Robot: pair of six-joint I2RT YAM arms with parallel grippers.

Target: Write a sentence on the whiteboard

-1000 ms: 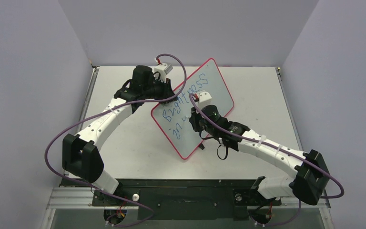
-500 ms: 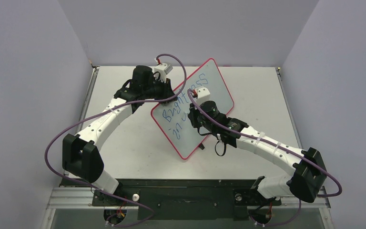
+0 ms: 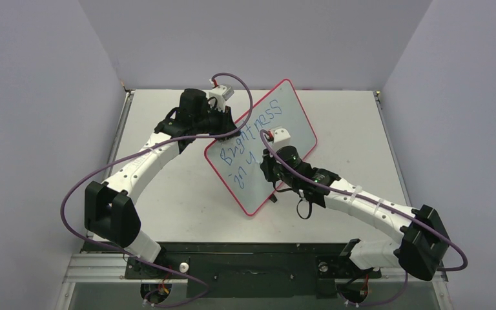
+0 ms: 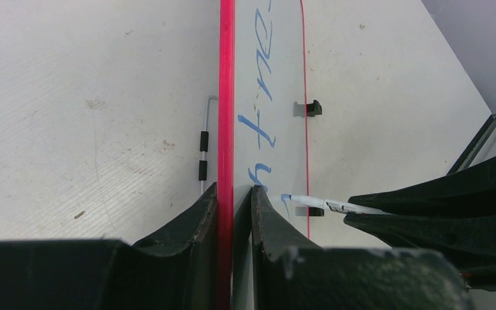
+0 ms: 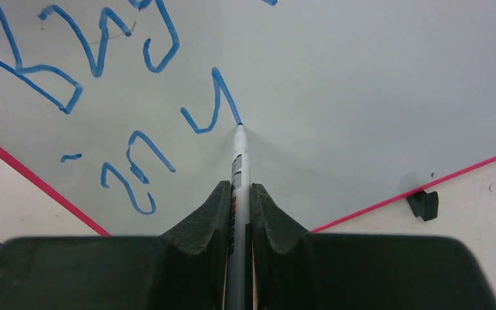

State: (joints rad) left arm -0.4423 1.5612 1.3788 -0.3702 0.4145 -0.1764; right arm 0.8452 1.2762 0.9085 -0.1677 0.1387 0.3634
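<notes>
The whiteboard point(image 3: 292, 116), white with a red-pink rim, stands tilted on the table. My left gripper point(image 3: 233, 133) is shut on its upper left edge; in the left wrist view the fingers point(image 4: 234, 188) pinch the rim point(image 4: 226, 97). The sentence point(image 3: 253, 132) in blue reads "Brightness" with "in y" below it. My right gripper point(image 5: 239, 186) is shut on a white marker point(image 5: 239, 161). The marker's tip touches the board point(image 5: 361, 97) at the end of the "y" stroke point(image 5: 225, 92). The left wrist view shows the marker point(image 4: 316, 204) meeting the board face.
A black clip point(image 5: 423, 203) sits on the board's lower rim, another point(image 4: 314, 108) further along. A thin wire stand point(image 4: 204, 142) lies behind the board. Grey table point(image 3: 168, 194), purple walls on three sides, a metal rail point(image 3: 258, 265) at the near edge.
My right wrist slid up the board with the marker, then came back down and to the right. The left arm and the board have not moved.
</notes>
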